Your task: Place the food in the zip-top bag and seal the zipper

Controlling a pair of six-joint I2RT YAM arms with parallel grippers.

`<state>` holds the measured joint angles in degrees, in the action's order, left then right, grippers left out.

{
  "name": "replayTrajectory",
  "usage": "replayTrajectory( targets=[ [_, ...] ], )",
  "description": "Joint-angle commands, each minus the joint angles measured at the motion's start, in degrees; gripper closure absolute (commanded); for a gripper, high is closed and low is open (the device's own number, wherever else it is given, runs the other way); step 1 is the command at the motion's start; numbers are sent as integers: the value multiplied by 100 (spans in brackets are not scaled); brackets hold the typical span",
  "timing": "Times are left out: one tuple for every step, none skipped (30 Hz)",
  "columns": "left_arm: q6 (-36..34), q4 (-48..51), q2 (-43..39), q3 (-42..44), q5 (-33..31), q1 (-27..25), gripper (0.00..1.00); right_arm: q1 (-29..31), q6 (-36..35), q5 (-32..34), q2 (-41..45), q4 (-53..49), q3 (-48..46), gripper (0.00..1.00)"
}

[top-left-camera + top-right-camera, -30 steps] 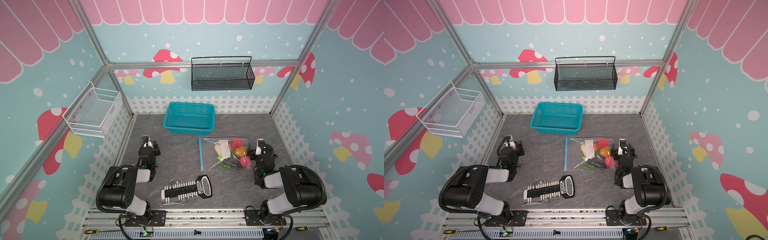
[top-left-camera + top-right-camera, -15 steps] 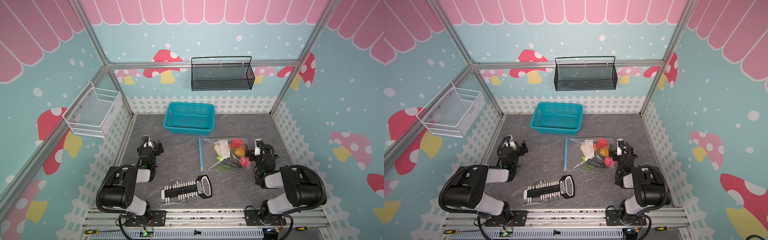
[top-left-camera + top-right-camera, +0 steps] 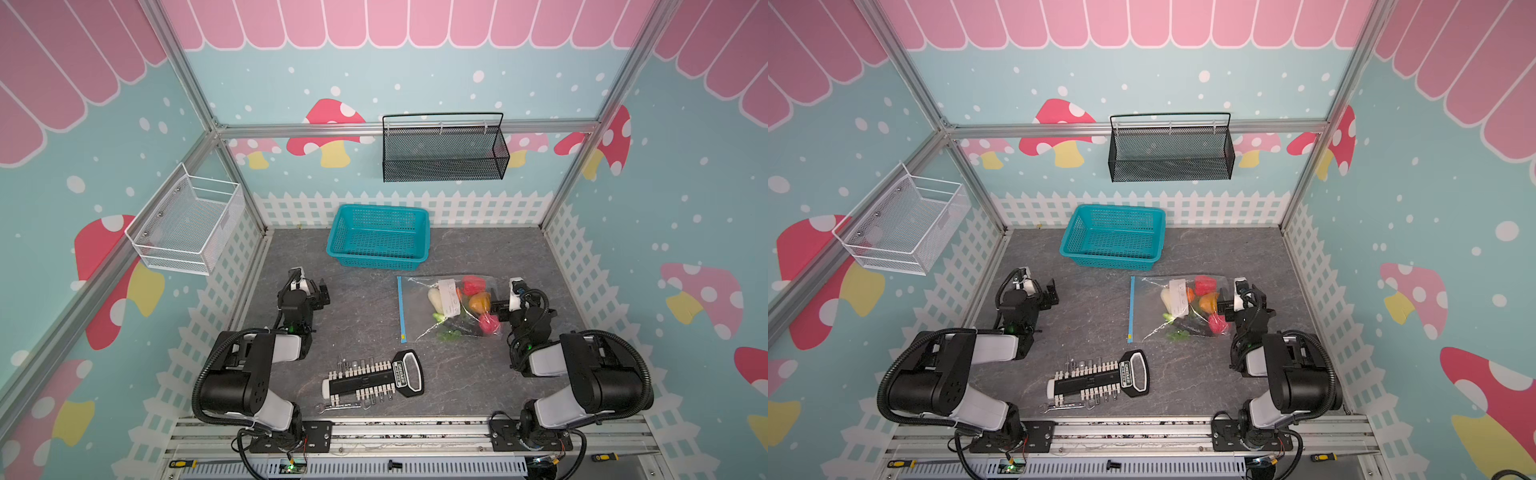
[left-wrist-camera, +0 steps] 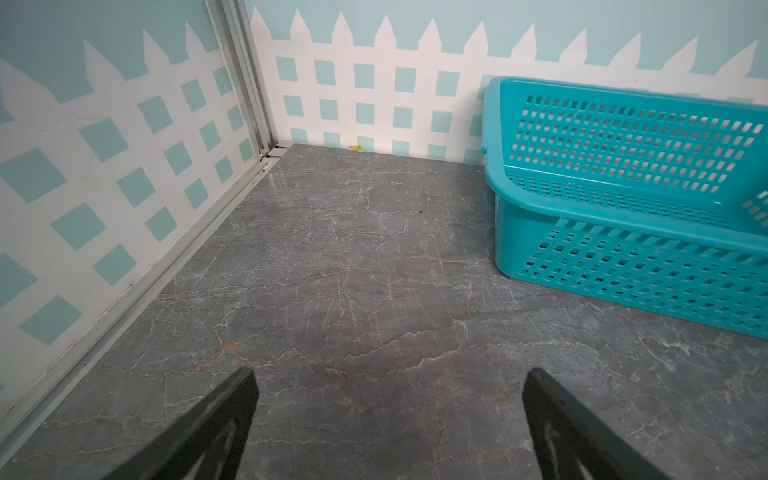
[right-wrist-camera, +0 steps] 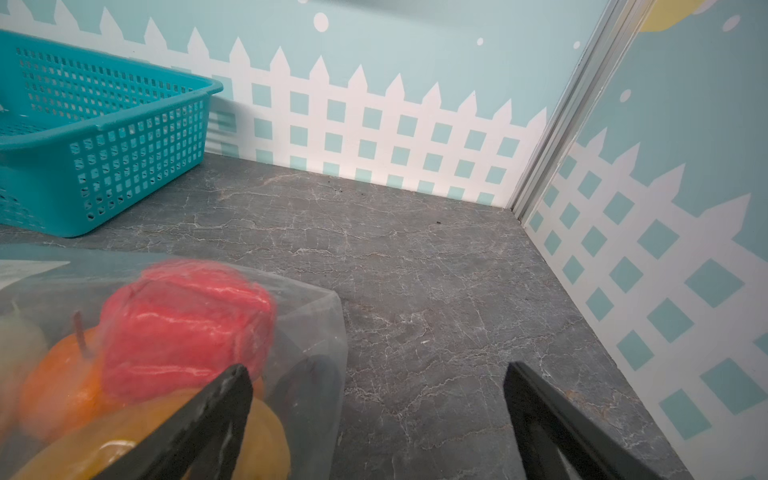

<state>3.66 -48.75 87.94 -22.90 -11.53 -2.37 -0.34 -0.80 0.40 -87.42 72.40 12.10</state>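
My left gripper (image 4: 389, 372) is spread wide and empty over bare table (image 4: 353, 270), near the teal basket (image 4: 623, 257). My right gripper (image 5: 377, 368) is just as wide and empty, with one jaw at the closed end of the zip-top bag (image 3: 417, 316). The bag lies flat with the food (image 3: 478, 301) inside and the zipper (image 3: 400, 307) along its left edge.

zip-top bag (image 3: 446, 307) flat on table | food (image 3: 478, 302) inside | zipper (image 3: 401, 309) straight
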Motion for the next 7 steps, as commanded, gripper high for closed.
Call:
replayTrajectory(
  targets=[
    [-120, 78, 79, -114, 109, 0, 0, -12, -41, -40, 24, 100, 19, 2],
    [-120, 76, 83, -126, 121, 9, 0, -16, -43, -40, 17, 103, 21, 2],
    [-112, 79, 83, -127, 132, 23, 0, -11, -36, -40, 15, 105, 26, 2],
    [-111, 81, 83, -127, 128, 18, 0, -13, -41, -40, 18, 107, 22, 2],
    [-118, 75, 83, -120, 133, 17, 0, -14, -35, -40, 23, 103, 22, 2],
    [-127, -6, 38, -57, 132, 17, 0, -10, -40, -40, 27, 99, 19, 2],
    [-134, 18, -1, -47, 108, 1, 0, -10, -35, -40, 23, 107, 13, 2]
  ],
)
